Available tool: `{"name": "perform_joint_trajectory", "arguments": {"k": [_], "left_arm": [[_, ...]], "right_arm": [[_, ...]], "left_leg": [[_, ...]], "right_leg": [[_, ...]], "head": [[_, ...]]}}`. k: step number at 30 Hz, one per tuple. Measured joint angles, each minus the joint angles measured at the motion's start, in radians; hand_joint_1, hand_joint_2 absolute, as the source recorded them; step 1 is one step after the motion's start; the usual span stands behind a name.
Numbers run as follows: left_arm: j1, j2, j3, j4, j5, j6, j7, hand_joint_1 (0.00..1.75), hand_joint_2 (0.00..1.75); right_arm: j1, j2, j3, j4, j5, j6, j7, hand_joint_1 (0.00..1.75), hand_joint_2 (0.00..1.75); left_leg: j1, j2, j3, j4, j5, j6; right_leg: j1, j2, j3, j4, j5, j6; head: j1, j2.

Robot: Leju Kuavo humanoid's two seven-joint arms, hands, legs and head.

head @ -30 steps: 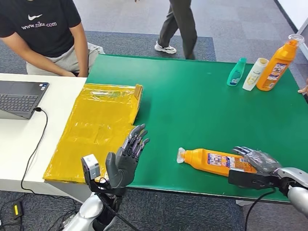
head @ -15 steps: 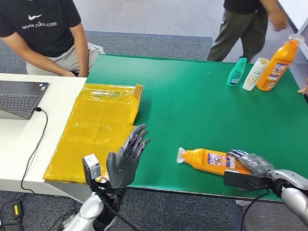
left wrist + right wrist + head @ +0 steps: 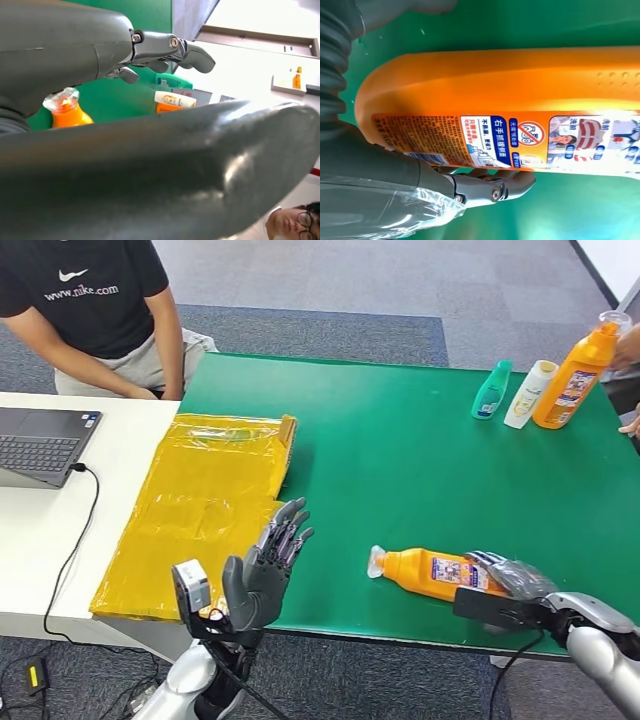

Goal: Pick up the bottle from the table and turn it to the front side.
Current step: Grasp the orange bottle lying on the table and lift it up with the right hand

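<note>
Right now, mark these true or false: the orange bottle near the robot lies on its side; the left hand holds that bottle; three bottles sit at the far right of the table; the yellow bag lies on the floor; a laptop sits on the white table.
1. The orange bottle near the robot lies on its side on the green table. True.
2. The left hand holds it. False: that hand is raised with its fingers apart, and the right hand is at the bottle's base.
3. Three bottles sit at the far right. True: a teal bottle, a white bottle and a tall orange bottle.
4. The yellow bag lies on the floor. False: it lies on the tables.
5. A laptop sits on the white table. True.
</note>
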Motion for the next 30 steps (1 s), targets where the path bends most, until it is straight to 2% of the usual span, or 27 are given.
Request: {"name": "perform_joint_trajectory", "arguments": {"k": [8, 24, 30], "left_arm": [[-0.001, 0.000, -0.001, 0.000, 0.008, 0.000, 0.001, 0.00, 0.00], [-0.003, 0.000, -0.001, 0.000, 0.013, 0.000, 0.002, 0.00, 0.00], [-0.004, 0.000, -0.001, 0.000, 0.013, 0.000, 0.002, 0.00, 0.00]], "right_arm": [[-0.026, 0.020, 0.000, 0.057, 0.012, -0.002, 0.016, 0.00, 1.75], [-0.036, 0.022, 0.001, 0.093, 0.017, 0.017, 0.017, 0.01, 1.75], [-0.037, 0.022, 0.001, 0.095, 0.016, 0.017, 0.017, 1.19, 1.75]], "left_leg": [[0.000, 0.000, 0.000, 0.000, 0.000, 0.000], [0.000, 0.000, 0.000, 0.000, 0.000, 0.000], [0.000, 0.000, 0.000, 0.000, 0.000, 0.000]], "right_leg": [[0.000, 0.000, 0.000, 0.000, 0.000, 0.000], [0.000, 0.000, 0.000, 0.000, 0.000, 0.000], [0.000, 0.000, 0.000, 0.000, 0.000, 0.000]], "head": [[0.000, 0.000], [0.000, 0.000], [0.000, 0.000]]}}
